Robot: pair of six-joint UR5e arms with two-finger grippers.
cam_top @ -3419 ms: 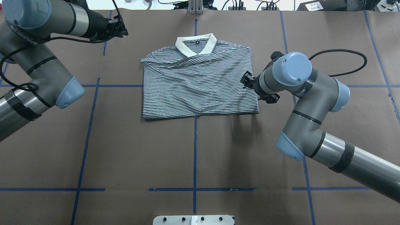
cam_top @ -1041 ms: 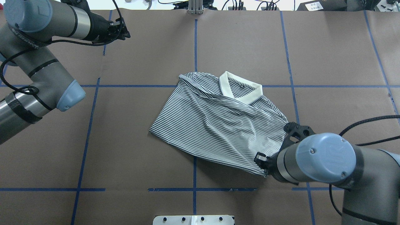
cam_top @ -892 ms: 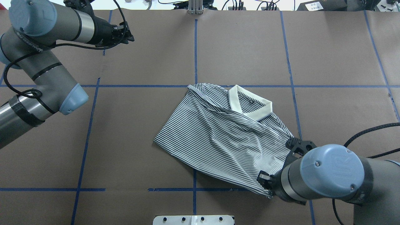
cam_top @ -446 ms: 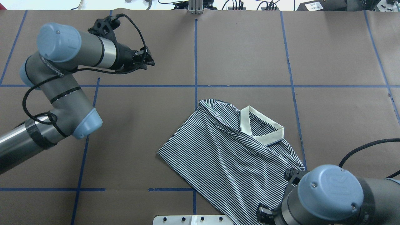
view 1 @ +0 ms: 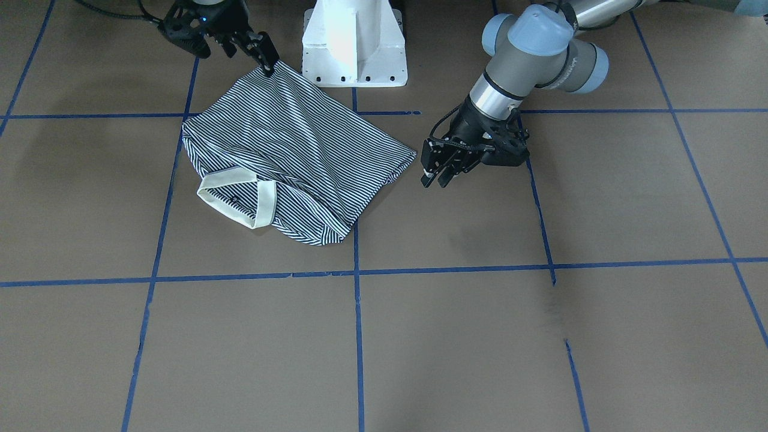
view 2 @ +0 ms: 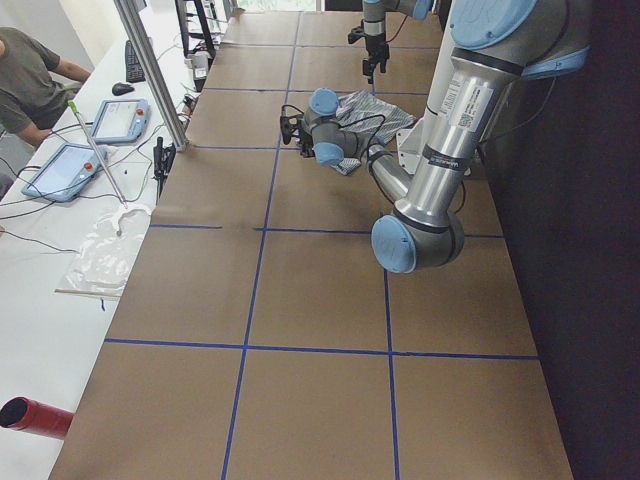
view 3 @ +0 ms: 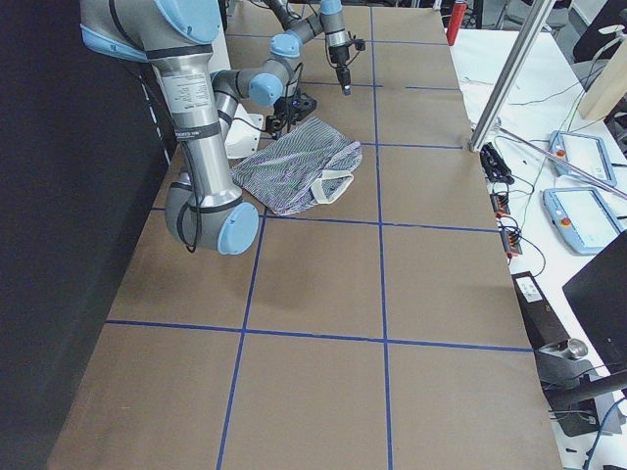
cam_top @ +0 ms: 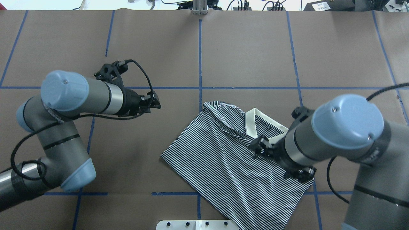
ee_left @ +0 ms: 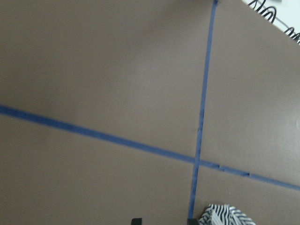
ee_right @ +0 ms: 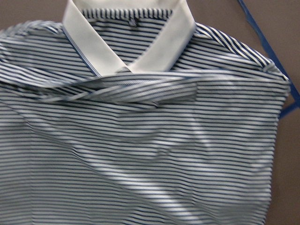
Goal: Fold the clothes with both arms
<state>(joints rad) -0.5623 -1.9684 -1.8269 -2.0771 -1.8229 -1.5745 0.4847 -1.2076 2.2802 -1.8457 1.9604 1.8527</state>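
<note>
The striped polo shirt lies folded and turned on the brown table, cream collar toward the far right. It also shows in the front view and fills the right wrist view. My right gripper hangs above the shirt's near half, looks open and holds nothing; in the front view it lines up with the shirt's corner by the pedestal. My left gripper is open and empty, just left of the shirt. A shirt corner shows in the left wrist view.
The white pedestal base stands at the shirt's near side. A metal plate sits at the table's near edge. Blue tape lines grid the brown table. An operator and tablets are beyond the far side.
My right gripper dragged the shirt toward the robot and rightward, let go of its corner and rose above it. My left arm swung in from the far left toward the shirt.
</note>
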